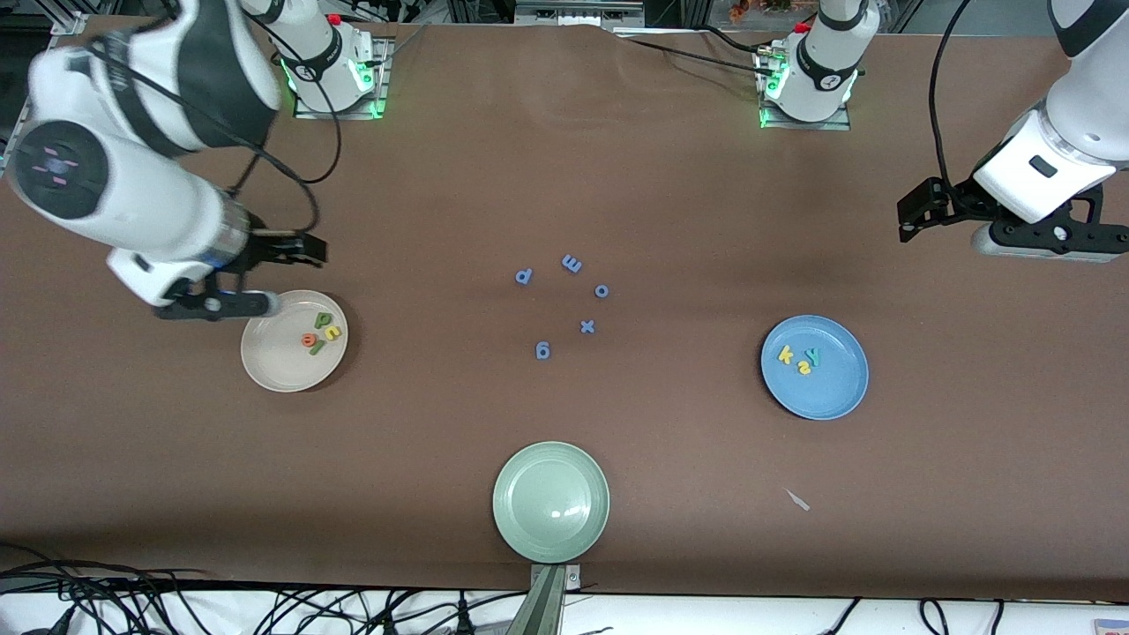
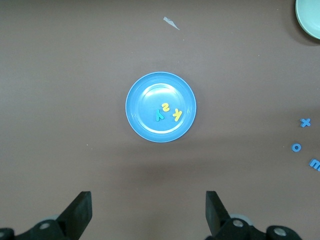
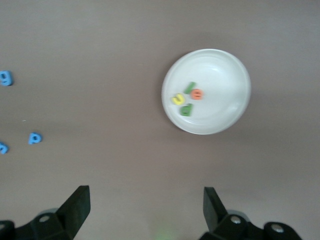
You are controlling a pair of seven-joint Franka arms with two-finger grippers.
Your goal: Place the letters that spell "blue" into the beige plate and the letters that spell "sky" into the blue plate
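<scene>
My right gripper (image 3: 142, 210) hangs in the air with its jaws spread wide and nothing between them, above the table beside the beige plate (image 1: 273, 370), toward the right arm's end. In my right wrist view that plate (image 3: 225, 100) sits ahead of the fingers, and in it I see the green b (image 3: 186, 110), the green l (image 3: 189, 88), the yellow u (image 3: 177, 99) and the orange e (image 3: 197, 93) bunched close together.

My left gripper (image 2: 147, 212) is also wide and empty, up over the table at the left arm's end. My left wrist view looks down on the blue plate (image 2: 145, 122), which holds the teal y (image 2: 160, 116), the yellow s (image 2: 165, 106) and the yellow k (image 2: 177, 115) in a tight cluster.

From the front I see five blue-purple letters (image 1: 564, 300) loose on the brown table (image 1: 670, 176) between the two plates, touching neither. The pale green plate (image 1: 551, 502) sits nearer the front camera than those letters, with nothing in it. A small pale scrap (image 1: 798, 500) lies on the table nearer the camera than the blue plate.
</scene>
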